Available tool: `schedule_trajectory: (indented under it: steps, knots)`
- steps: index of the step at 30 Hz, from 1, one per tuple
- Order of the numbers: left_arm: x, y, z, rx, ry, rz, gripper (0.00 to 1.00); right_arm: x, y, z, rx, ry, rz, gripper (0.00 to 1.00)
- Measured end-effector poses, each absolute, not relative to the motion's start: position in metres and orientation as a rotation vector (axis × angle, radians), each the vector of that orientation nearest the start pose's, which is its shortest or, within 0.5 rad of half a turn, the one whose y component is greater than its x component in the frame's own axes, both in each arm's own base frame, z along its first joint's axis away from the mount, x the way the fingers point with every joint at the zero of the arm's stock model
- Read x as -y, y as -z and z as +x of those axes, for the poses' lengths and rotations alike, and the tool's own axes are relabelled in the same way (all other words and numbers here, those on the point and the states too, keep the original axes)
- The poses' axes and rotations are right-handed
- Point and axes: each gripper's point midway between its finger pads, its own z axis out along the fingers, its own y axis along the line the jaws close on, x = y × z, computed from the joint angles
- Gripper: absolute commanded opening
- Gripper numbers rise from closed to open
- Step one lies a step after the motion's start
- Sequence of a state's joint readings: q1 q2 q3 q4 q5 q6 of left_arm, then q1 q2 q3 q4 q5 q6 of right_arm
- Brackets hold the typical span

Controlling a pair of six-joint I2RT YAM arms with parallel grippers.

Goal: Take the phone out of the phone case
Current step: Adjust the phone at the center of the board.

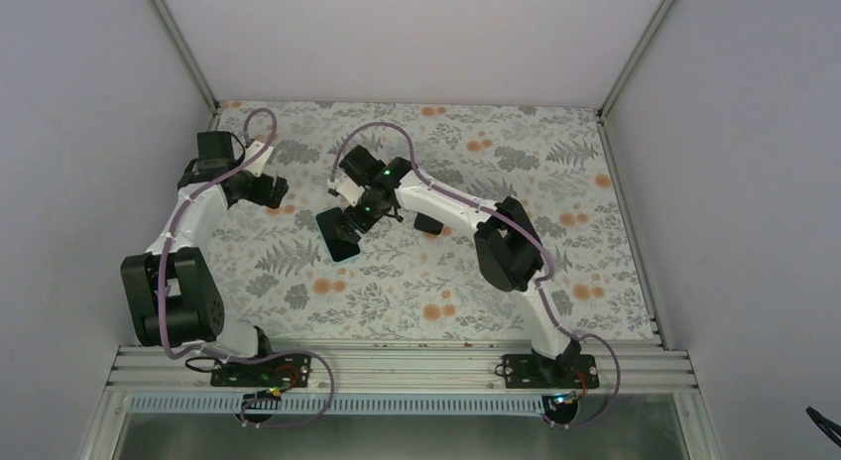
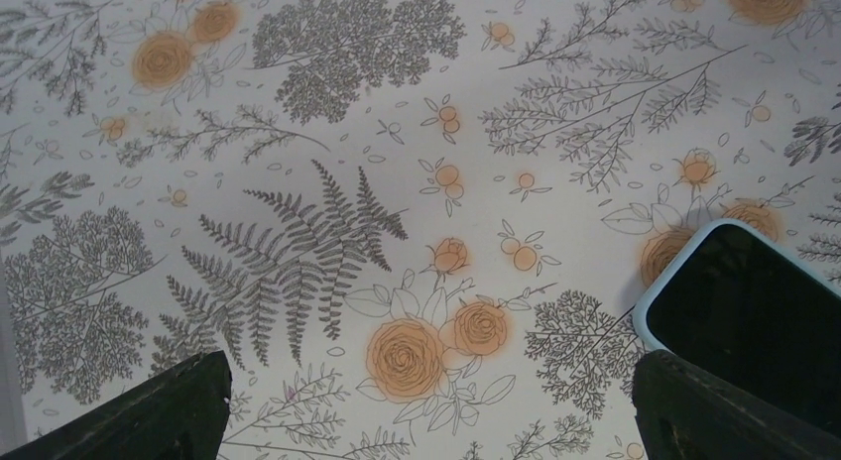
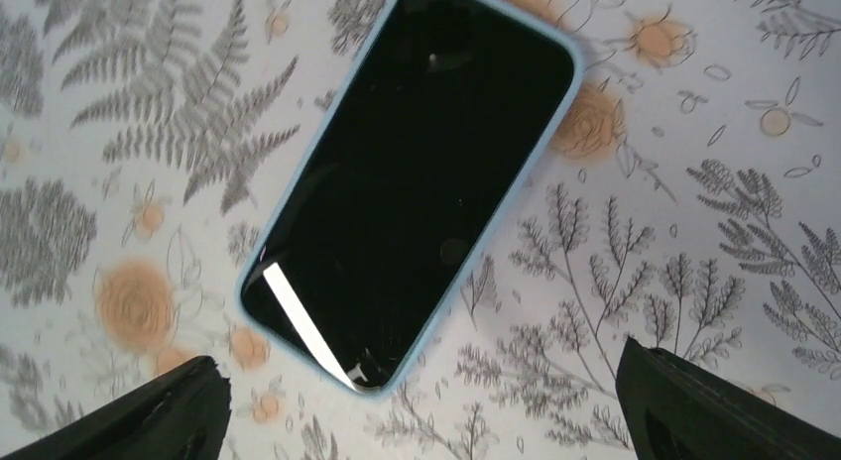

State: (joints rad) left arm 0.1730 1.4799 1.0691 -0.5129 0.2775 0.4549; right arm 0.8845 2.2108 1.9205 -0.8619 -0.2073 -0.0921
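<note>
The phone (image 3: 417, 177) lies flat on the floral cloth, black screen up, inside a light blue phone case (image 3: 372, 391) whose rim shows all round it. My right gripper (image 3: 421, 420) hovers open over the phone's right side, with nothing between its fingers. In the top view the phone (image 1: 337, 237) sits left of mid-table under the right gripper (image 1: 357, 217). My left gripper (image 1: 278, 190) is open to the phone's left, above the cloth. In the left wrist view, one corner of the phone (image 2: 754, 321) and the case (image 2: 645, 301) shows by the right finger (image 2: 724, 415); the left gripper (image 2: 426, 420) holds nothing.
The floral cloth (image 1: 298, 282) covers the table, with grey walls on three sides and a metal rail (image 1: 397, 366) at the near edge. A small black shape (image 1: 428, 223) sits beside the right arm's forearm.
</note>
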Motion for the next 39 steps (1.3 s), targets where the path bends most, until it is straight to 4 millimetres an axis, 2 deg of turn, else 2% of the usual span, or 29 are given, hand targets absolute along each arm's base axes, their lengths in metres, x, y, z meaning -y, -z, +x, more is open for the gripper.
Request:
schedule_trajectory:
  steps: [4, 8, 15, 22, 28, 33, 39]
  knots:
    - [-0.023, -0.14, 0.387, -2.409, 0.053, 0.441, 1.0, -0.447, -0.085, 0.318, -2.497, -0.517, -1.209, 1.0]
    - [-0.024, -0.144, 0.387, -2.4, 0.042, 0.421, 1.0, -0.455, -0.07, 0.316, -2.55, -0.521, -1.133, 1.0]
    - [-0.026, -0.144, 0.384, -2.396, 0.028, 0.406, 1.0, -0.462, -0.038, 0.307, -2.617, -0.506, -1.117, 1.0]
    - [-0.029, -0.138, 0.384, -2.416, 0.016, 0.388, 1.0, -0.467, -0.033, 0.297, -2.613, -0.523, -1.167, 1.0]
    - [-0.035, -0.133, 0.382, -2.437, -0.017, 0.375, 1.0, -0.464, -0.03, 0.28, -2.594, -0.598, -1.272, 1.0]
    - [-0.036, -0.133, 0.382, -2.438, -0.023, 0.371, 1.0, -0.463, -0.034, 0.252, -2.585, -0.753, -1.397, 1.0]
    - [-0.036, -0.133, 0.381, -2.438, -0.027, 0.369, 1.0, -0.474, -0.039, 0.218, -2.512, -0.946, -1.55, 1.0]
